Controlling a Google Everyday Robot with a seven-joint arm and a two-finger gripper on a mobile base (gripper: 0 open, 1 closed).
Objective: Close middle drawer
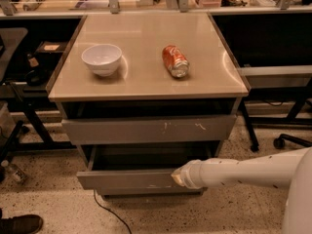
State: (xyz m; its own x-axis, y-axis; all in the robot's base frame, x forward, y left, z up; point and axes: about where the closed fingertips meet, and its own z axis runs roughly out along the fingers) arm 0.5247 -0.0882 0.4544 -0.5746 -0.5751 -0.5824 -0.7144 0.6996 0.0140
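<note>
The middle drawer (pixel 126 179) is a wide grey drawer, pulled partly out of the cabinet, with its grey inside (pixel 146 159) showing. My gripper (pixel 178 176) is at the end of the white arm that comes in from the right. It rests against the right part of the drawer's front. The grey drawer front with white scratch marks (pixel 148 129) is above it and sits nearly flush with the cabinet.
A white bowl (pixel 102 59) and an orange can (pixel 175 60) lying on its side are on the cabinet's tan top (pixel 146 38). A black cable (pixel 105 209) runs over the floor in front. Chair legs and castors (pixel 280 141) stand at the right, and a shoe (pixel 19 224) at the bottom left.
</note>
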